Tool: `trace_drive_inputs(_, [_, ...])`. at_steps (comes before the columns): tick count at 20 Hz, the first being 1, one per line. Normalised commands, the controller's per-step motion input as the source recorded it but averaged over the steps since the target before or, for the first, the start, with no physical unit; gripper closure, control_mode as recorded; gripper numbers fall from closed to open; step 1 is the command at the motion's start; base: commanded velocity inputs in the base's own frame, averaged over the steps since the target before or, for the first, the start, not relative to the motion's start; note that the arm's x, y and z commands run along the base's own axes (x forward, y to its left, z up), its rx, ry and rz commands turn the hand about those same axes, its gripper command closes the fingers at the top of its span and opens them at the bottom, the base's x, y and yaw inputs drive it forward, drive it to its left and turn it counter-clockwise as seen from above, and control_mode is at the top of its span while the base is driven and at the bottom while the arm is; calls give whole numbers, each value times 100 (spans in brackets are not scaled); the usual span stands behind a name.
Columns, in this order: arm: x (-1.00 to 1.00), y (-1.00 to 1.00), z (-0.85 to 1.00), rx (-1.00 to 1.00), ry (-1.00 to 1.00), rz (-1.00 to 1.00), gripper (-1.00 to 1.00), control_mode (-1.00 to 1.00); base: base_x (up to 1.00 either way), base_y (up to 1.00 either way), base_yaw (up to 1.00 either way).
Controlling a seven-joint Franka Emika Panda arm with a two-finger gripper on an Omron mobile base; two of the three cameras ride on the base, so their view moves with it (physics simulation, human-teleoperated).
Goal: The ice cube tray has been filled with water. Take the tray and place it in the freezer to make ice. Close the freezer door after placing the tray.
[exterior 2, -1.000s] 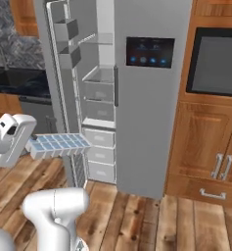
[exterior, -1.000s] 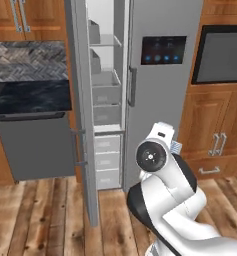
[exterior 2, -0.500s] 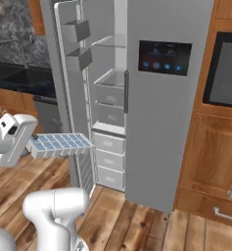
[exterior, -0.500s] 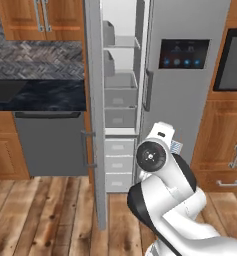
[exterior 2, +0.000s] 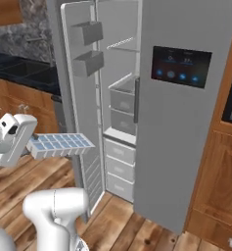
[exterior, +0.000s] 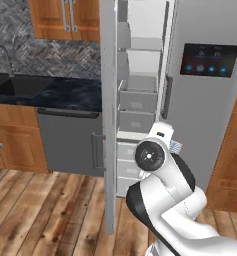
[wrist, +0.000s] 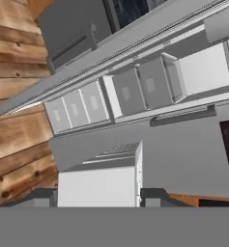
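the small white rectangular plastic ice cube tray (exterior 2: 61, 144) with its two rows of pale blue square cells hangs in the air at about the height of the grey drawers, out in front of the open freezer and not yet inside it. it sticks out level from the robot's hand, its far end pointing toward the freezer door's inner face. in the hand view the tray (wrist: 100, 181) runs straight away from the camera, its near end sitting between the two dark finger tips.

the two-finger gripper (wrist: 98, 197) is closed on that near short end, one tip on each side of the tray, so the whole length reaches forward past the hold.

the tray looks light and stiff, and it should not sag. the pale blue water (exterior 2: 56, 142) in the cells is the fragile part: held at one end, any roll or dip of the wrist would likely spill it, so it wants to stay flat. smooth plastic could also slip between the fingers.

the tall narrow grey-steel freezer (exterior: 140, 95) stands open ahead, with white shelves (exterior 2: 122, 45) above and grey drawers (exterior: 137, 100) below. the tall flat grey freezer door (exterior 2: 83, 117) is swung wide, boxy grey bins on its inner face, just beyond the tray's tip. the closed grey door with a black display panel (exterior 2: 180, 66) is on the right.
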Motion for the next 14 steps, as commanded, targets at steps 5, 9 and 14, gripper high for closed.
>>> trace_drive_inputs(5, [0, 0, 0, 0, 0, 0, 100, 100, 0, -73, 28])
trace_drive_inputs(9, [0, 0, 0, 0, 0, 0, 100, 100, 9, -60, 26])
trace_drive_inputs(14, [0, 0, 0, 0, 0, 0, 100, 100, 36, -39, 26])
